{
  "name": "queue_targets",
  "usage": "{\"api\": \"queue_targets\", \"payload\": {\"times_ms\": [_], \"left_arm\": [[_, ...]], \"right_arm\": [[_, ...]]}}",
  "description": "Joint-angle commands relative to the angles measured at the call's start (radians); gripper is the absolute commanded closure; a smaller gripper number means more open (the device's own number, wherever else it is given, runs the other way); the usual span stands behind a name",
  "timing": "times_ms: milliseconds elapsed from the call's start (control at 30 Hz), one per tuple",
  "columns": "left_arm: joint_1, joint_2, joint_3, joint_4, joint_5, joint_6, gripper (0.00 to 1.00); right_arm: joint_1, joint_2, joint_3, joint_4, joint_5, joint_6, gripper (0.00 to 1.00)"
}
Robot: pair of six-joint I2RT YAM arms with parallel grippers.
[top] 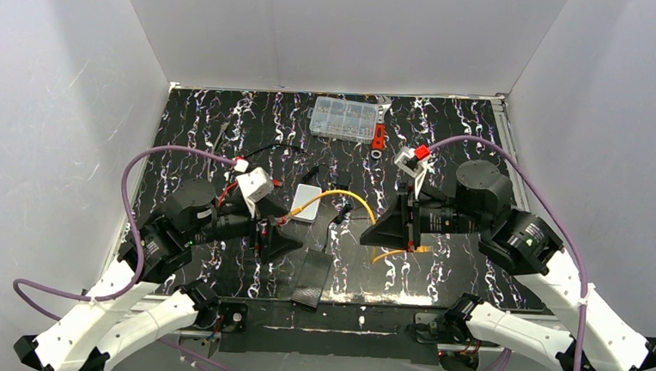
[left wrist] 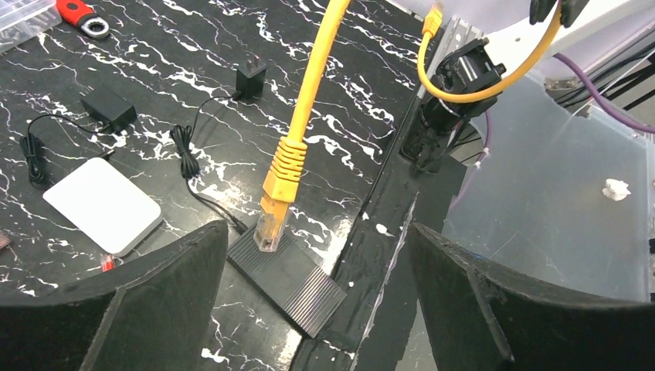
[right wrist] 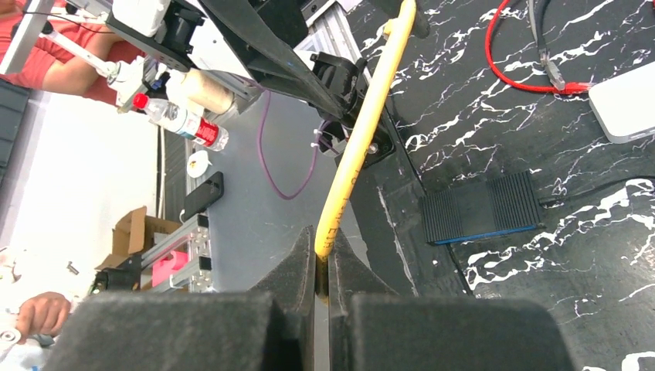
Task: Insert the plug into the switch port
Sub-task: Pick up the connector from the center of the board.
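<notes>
The plug [left wrist: 266, 229], clear with a yellow boot, hangs tip-down at the end of the yellow cable [left wrist: 318, 69] and lines up with one end of the flat black ribbed switch [left wrist: 292, 277]. I cannot tell whether it touches. My left gripper [left wrist: 317, 232] stands open, its fingers wide on either side, with the plug between the pads. My right gripper [right wrist: 324, 259] is shut on the yellow cable [right wrist: 363, 131] further along. The switch [right wrist: 479, 207] shows its blue edge [right wrist: 483, 234]; the switch port is hidden. From above, the switch [top: 310, 275] lies near the front edge between both grippers.
A white rounded box [left wrist: 100, 205] lies behind the switch, with black adapters [left wrist: 108, 108] and thin black leads behind it. A red wire [right wrist: 525, 69] loops near the white box. A clear parts case [top: 343, 118] sits at the back. The cable's other connector [left wrist: 435, 14] hangs by my right gripper.
</notes>
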Motion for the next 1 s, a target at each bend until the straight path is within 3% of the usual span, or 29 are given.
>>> {"api": "queue_targets", "payload": {"times_ms": [0,100,200,333,400,467,767,967], "left_arm": [[0.006,-0.009,0.020,-0.007,-0.007,0.040,0.20],[0.006,-0.013,0.014,0.002,-0.005,0.045,0.35],[0.006,-0.015,0.010,0.004,-0.015,0.047,0.42],[0.006,-0.022,0.005,0.009,-0.025,0.055,0.59],[0.006,-0.025,0.001,0.012,-0.025,0.059,0.74],[0.005,-0.022,-0.001,0.010,-0.031,0.059,0.98],[0.005,0.003,0.021,-0.008,-0.009,0.027,1.00],[0.005,0.069,0.071,-0.053,0.096,-0.030,1.00]], "right_arm": [[-0.006,0.013,0.059,0.016,-0.042,0.028,0.99],[-0.006,0.020,0.061,0.019,-0.053,0.033,0.99],[-0.006,0.025,0.061,0.019,-0.059,0.036,0.99],[-0.006,0.030,0.060,0.021,-0.061,0.042,0.99],[-0.006,0.032,0.061,0.025,-0.062,0.046,0.99],[-0.006,0.033,0.062,0.028,-0.062,0.049,0.99],[-0.006,0.024,0.047,-0.024,-0.006,-0.028,0.98],[-0.006,-0.020,-0.013,-0.072,0.109,-0.193,0.66]]}}
